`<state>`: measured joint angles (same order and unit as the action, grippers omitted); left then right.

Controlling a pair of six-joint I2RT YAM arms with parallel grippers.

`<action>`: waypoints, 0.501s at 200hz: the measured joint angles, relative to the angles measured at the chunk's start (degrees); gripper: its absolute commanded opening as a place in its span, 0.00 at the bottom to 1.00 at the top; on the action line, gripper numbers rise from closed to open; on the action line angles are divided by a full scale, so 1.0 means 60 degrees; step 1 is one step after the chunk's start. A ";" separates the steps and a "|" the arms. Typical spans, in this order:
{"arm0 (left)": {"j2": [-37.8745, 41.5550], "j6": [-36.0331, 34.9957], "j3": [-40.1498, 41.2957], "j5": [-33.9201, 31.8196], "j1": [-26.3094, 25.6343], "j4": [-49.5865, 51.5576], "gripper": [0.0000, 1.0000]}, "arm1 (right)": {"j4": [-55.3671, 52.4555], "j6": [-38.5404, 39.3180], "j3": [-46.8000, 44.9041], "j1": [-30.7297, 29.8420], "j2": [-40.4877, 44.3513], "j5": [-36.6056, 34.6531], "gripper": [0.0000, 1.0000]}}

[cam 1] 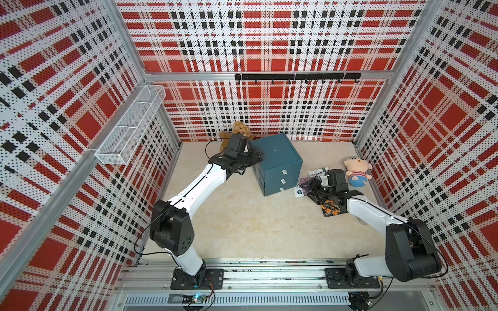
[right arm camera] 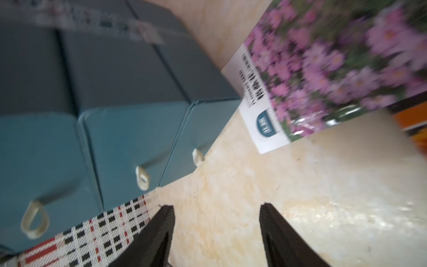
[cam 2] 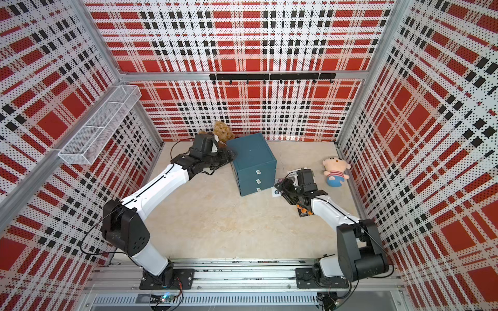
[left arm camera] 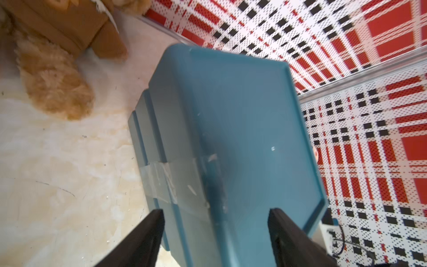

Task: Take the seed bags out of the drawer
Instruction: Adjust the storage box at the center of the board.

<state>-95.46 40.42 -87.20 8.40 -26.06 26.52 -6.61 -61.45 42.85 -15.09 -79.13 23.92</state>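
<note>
The seed bags lie out on the desk beside a teal drawer cabinet.
The left arm reaches to the cabinet's left side, with the left jaws spread wide astride its top edge (contact there is unclear). The right arm hangs low over the packets, and the right jaws are parted with nothing between them. All three drawer fronts sit pushed in. A brown teddy sits to the left of the cabinet, near the back wall, and a striped doll near the right wall. A purple-flower packet lies just beside the bottom drawer, a white-labelled packet behind it, and an orange-on-black packet partly under the right arm.
</note>
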 measured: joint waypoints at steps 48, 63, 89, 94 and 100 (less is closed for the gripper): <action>-0.0033 -0.0200 -0.0550 -0.0200 -0.0882 0.0229 0.77 | 0.1031 -0.0790 -0.0765 -0.1104 0.0044 -0.0255 0.79; -0.0186 -0.0222 -0.0550 -0.0248 -0.1115 0.0324 0.77 | 0.1140 -0.0787 -0.0827 -0.1239 0.0069 -0.0499 0.83; -0.0390 -0.0321 -0.0656 -0.0342 -0.1293 0.0288 0.77 | 0.1220 -0.0678 -0.0834 -0.1461 0.0455 -0.0885 0.87; -0.0412 -0.0321 -0.0696 -0.0368 -0.1300 0.0321 0.77 | 0.1271 -0.0678 -0.0845 -0.1468 0.0546 -0.0951 0.87; -0.0441 -0.0328 -0.0725 -0.0397 -0.1308 0.0339 0.77 | 0.1373 -0.0670 -0.0867 -0.1475 0.0630 -0.0998 0.88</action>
<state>-98.10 38.46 -91.55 6.02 -33.91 28.56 1.63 -65.47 37.65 -23.94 -75.35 17.93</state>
